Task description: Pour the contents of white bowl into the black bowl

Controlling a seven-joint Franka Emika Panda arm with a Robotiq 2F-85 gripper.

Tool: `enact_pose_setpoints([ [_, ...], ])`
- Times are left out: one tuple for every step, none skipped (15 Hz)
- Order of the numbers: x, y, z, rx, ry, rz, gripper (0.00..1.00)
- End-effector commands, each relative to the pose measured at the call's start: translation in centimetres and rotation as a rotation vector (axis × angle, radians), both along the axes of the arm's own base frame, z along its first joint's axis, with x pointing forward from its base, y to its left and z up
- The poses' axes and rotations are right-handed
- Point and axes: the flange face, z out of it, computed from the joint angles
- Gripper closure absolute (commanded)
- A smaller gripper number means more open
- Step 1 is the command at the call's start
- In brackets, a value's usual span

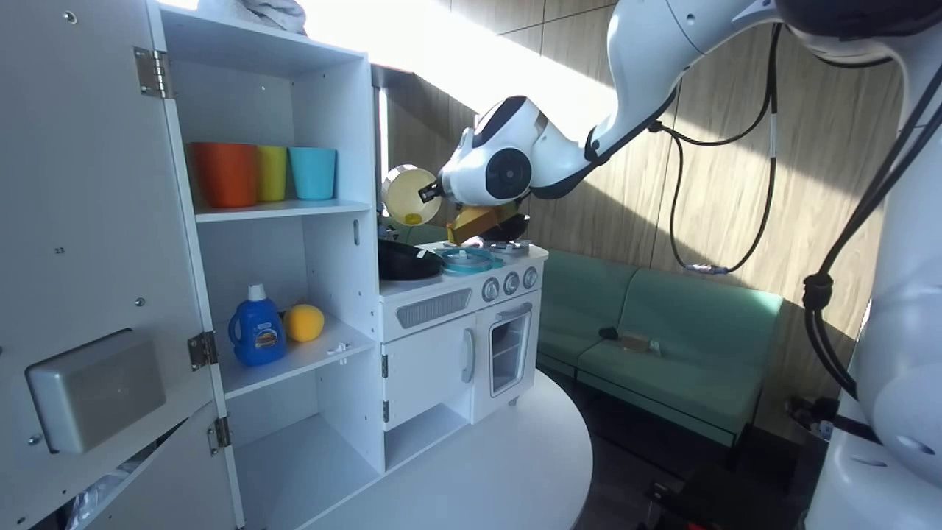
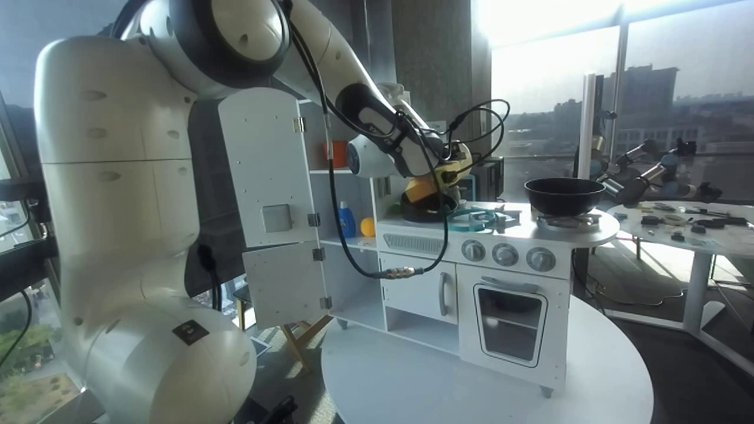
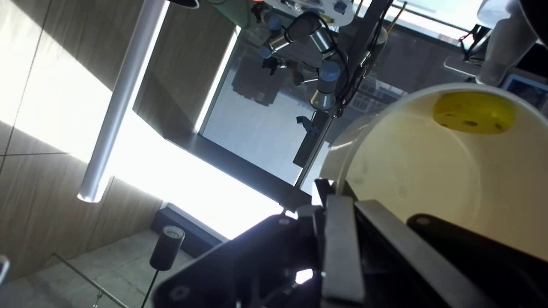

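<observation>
The white bowl (image 1: 403,190) is tipped on its side in the air, its cream inside facing sideways. It also shows large in the wrist view (image 3: 411,171). A yellow piece with holes (image 3: 473,112) lies inside against its wall; in an exterior view this piece (image 1: 413,218) is at the bowl's low side. My gripper (image 1: 429,193) is shut on the bowl's rim, with the fingertips on either side of it in the wrist view (image 3: 336,188). The black bowl (image 1: 407,261) stands on the stove top below the white bowl, partly covered by the wrist in an exterior view (image 2: 418,213).
A teal lidded pan (image 1: 465,260) is beside the black bowl. Another dark bowl (image 2: 564,197) stands on the burner. The white shelf unit (image 1: 335,294) rises beside the stove, holding coloured cups (image 1: 224,177), a blue bottle (image 1: 259,331) and an orange ball (image 1: 304,322).
</observation>
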Motion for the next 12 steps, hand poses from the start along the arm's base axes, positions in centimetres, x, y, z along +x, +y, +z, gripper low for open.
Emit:
enact_pose_setpoints([
  [-0.3,0.3,1.1,-0.017,-0.091,0.018,0.95],
  [-0.2,0.3,1.1,-0.02,-0.106,0.019,0.95],
  [-0.2,0.4,1.3,-0.022,-0.125,0.02,0.95],
  [-0.2,0.3,1.4,-0.022,-0.135,0.017,0.95],
  [-0.2,0.2,1.4,-0.019,-0.141,0.011,0.95],
  [-0.2,0.1,1.2,-0.016,-0.132,0.005,0.95],
  [-0.2,0.1,0.9,-0.02,-0.124,0.0,0.95],
  [-0.2,0.0,0.9,-0.019,-0.122,-0.005,0.94],
  [-0.1,-0.1,1.0,-0.012,-0.117,-0.016,0.95],
  [-0.1,-0.5,1.2,0.0,-0.114,-0.035,0.94],
  [-0.1,-1.0,1.7,0.022,-0.111,-0.054,0.95],
  [-0.2,-1.5,2.2,0.043,-0.108,-0.075,0.95],
])
